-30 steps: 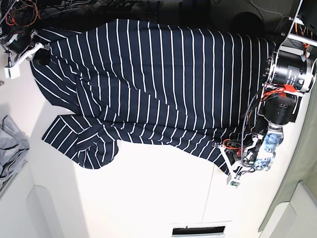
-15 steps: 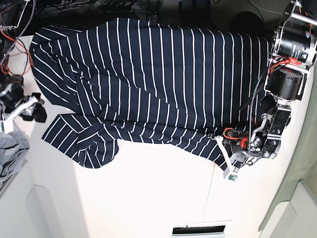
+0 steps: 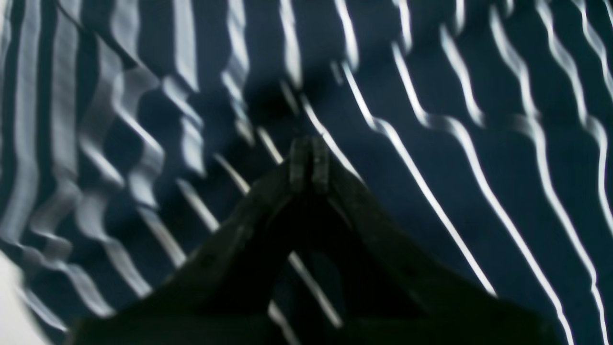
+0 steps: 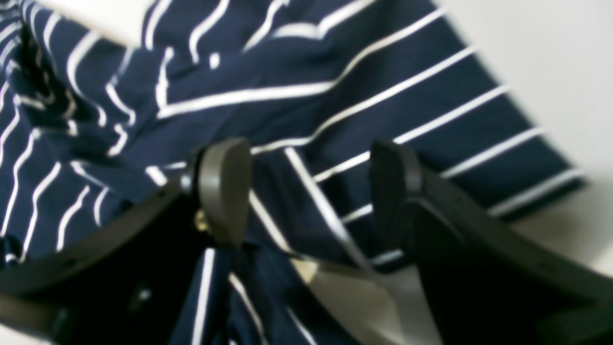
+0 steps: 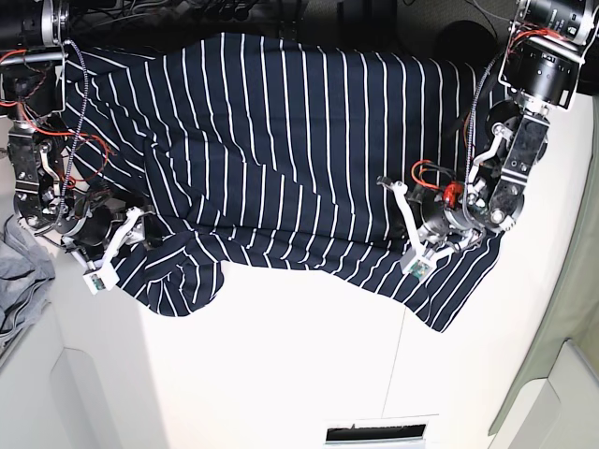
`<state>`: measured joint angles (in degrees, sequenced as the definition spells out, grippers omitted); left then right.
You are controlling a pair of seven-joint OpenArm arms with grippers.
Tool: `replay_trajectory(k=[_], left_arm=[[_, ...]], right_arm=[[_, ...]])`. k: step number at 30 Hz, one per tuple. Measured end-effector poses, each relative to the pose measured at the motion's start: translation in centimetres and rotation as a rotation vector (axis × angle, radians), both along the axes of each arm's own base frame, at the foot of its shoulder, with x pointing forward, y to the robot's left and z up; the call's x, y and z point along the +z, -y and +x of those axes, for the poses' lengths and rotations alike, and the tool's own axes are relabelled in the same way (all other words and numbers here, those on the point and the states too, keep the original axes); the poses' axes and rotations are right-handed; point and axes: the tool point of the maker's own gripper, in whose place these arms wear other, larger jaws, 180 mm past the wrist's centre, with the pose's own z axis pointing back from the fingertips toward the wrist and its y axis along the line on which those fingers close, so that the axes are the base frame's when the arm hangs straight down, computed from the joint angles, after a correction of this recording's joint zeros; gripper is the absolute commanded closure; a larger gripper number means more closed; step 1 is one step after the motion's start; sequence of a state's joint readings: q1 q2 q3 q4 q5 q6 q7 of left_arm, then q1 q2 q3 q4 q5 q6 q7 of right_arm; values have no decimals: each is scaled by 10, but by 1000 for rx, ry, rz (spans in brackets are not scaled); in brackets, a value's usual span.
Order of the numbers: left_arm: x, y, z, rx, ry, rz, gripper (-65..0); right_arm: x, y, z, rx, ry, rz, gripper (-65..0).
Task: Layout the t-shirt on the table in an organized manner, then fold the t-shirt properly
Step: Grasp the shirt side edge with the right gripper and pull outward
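The dark navy t-shirt [image 5: 299, 140] with thin white stripes lies spread across the white table [image 5: 281, 374], one sleeve bunched at the lower left. My right gripper [image 5: 117, 243] is at that sleeve. In the right wrist view the right gripper [image 4: 309, 191] is open, its fingers [image 4: 225, 191] straddling rumpled sleeve fabric [image 4: 306, 96]. My left gripper [image 5: 404, 229] hovers over the shirt's body near the hem. In the left wrist view the left gripper [image 3: 309, 163] is shut above rippled striped fabric [image 3: 431, 143]. I cannot tell whether cloth is pinched between its tips.
A plain grey cloth [image 5: 19, 281] lies at the left edge of the table. Cables [image 5: 234, 9] and dark gear run along the far edge. A white slotted panel [image 5: 374, 433] sits at the near edge. Bare tabletop stretches below the shirt.
My right gripper came down from the shirt's far left corner to the sleeve and opened. My left gripper moved from the hem corner onto the shirt's body; that corner now lies spread out.
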<state>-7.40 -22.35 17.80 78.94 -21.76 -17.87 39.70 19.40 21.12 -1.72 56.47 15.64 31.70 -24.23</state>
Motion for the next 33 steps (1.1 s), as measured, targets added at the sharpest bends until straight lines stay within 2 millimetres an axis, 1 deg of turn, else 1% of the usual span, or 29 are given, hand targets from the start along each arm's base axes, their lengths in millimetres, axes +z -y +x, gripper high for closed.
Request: replay_trajectory(k=[1,2,3,4,7,8,10,12,14,15,16,20,21,22,23,24,25,26,29,33], left_arm=[[-6,1,-8,0,-20,-1,-31],[-11,3,-14,-1,-33,-7,-31],[-14,5,-18,-2,-37,-12,-31],[-15,5,-20,-1,-38,-15,-31],[-18,4,-25,0,-38,-21,-31],[-19,5,-27,0,-36,-26,-31],[-21,7,-31,-11,-42,-31,-31],[-20,8,-31,-14,-42,-32,-31],[-21,7,-31,-14,-42,-32,-31],[-21,8,-31,-15,-43,-33,-31],[-21,8,-31,-16,-43,-33,-31],[-20,8,-31,-16,-42,-34,-31],[-20,8,-31,-16,-43,-34,-31],[-20,8,-31,-17,-42,-34,-31],[-21,8,-31,-17,-42,-33,-31],[-21,8,-32,-19,-43,-30,-31],[-22,8,-33,-21,-45,-30,-31],[-22,8,-34,-22,-46,-30,-31],[-25,8,-39,-22,-51,-31,-31],[-25,8,-39,-23,-50,-29,-31]], right_arm=[[-5,-1,-2,5,-12,-1,-385],[-8,-3,-4,9,-20,-1,-372],[-9,-4,-4,13,-19,0,-324],[-10,-5,-4,16,-17,1,-257],[-7,-6,-2,17,-4,3,-17],[-3,-7,2,13,28,17,0],[7,-8,11,5,95,43,0],[14,-7,20,16,127,24,0],[28,-7,37,23,165,7,0],[40,-8,48,27,193,6,0],[56,-9,63,27,229,8,0],[133,-20,121,32,401,30,0],[149,-26,131,37,432,41,-113],[162,-31,139,40,458,52,-243],[169,-35,143,45,462,54,-356],[172,-39,145,49,461,53,-437],[170,-41,145,52,445,52,-456],[164,-42,143,55,416,43,-453],[133,-39,125,49,272,29,-453],[95,-29,97,12,169,60,-453]])
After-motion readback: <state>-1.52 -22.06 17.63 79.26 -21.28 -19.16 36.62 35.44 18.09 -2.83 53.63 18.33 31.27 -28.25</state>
